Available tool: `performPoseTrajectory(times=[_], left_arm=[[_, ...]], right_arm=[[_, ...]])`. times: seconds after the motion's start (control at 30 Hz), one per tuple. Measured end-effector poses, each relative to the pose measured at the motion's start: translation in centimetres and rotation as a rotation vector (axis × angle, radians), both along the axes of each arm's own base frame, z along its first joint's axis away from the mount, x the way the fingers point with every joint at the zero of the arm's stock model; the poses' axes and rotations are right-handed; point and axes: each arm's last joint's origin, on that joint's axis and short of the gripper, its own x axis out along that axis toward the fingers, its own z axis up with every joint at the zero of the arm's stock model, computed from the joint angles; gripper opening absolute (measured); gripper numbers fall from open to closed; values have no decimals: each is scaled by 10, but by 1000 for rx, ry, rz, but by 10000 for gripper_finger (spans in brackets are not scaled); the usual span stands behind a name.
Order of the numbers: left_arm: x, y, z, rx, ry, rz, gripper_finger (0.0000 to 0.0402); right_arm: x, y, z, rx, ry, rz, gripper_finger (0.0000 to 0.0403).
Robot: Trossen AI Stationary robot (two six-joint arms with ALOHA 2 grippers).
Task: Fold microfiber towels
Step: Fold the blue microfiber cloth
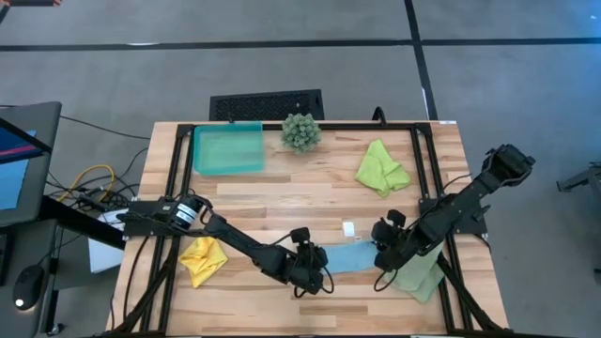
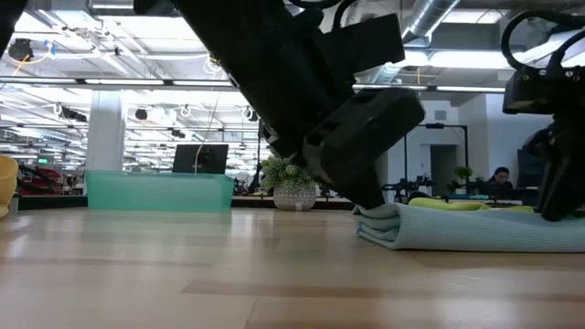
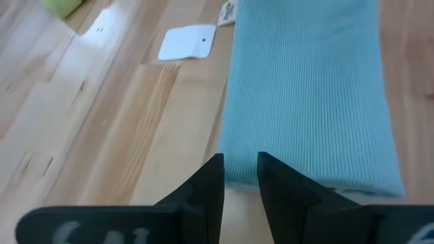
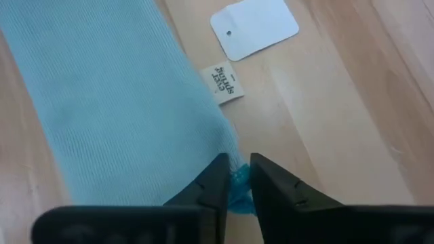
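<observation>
A light blue towel (image 1: 352, 255), folded into a strip, lies flat near the table's front edge between my two grippers. My left gripper (image 1: 315, 277) is shut on its left end (image 3: 239, 169). My right gripper (image 1: 383, 263) is shut on a corner at its right end (image 4: 237, 169). A yellow towel (image 1: 202, 261) lies crumpled at the front left. The lime green towel (image 1: 380, 167) sits bunched at the back right. A pale sage towel (image 1: 418, 274) lies under my right arm. My left gripper has the towel's left end edge (image 3: 237, 177) between its two fingertips, coming slanting down from the table's left, along the strip. That end lies folded on the table (image 2: 379, 217). My right gripper pinches a bunched corner of the towel (image 4: 239, 186) between its two fingertips, close to the sewn label (image 4: 224, 83). The fingers come steeply from above. The rest of the towel lies flat on the table.
A teal tray (image 1: 228, 148) and a spiky green plant (image 1: 300, 131) stand at the back. A loose white card (image 1: 349, 228) lies just behind the blue towel. Bare wood stretches across the table's middle.
</observation>
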Motion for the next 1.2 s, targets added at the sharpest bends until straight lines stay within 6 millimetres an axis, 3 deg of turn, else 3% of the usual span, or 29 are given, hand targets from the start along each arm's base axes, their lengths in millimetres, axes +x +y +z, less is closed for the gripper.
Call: performPoseTrajectory(times=[0.23,0.43,0.53,0.7,0.87,0.97,1.1,1.2], left_arm=[[-5,4,-3,60,14,53,82],[2,-4,22,31,-57,36,82],[0,-2,15,14,-27,36,82],[-7,10,-3,-22,21,71,82],[-14,14,-15,-25,53,83,82],[-14,14,-15,-18,58,78,82],[-13,11,-9,-3,68,61,82],[-14,7,-4,11,98,60,82]], right_arm=[[-4,1,9,8,-6,9,64],[-4,14,28,7,-160,87,63],[-2,20,29,-24,-222,126,63],[3,24,11,-80,-160,134,68],[8,22,-10,-93,-32,126,96],[12,18,-11,-67,-8,113,128],[7,7,0,-47,39,95,177],[4,1,19,-28,14,65,202]])
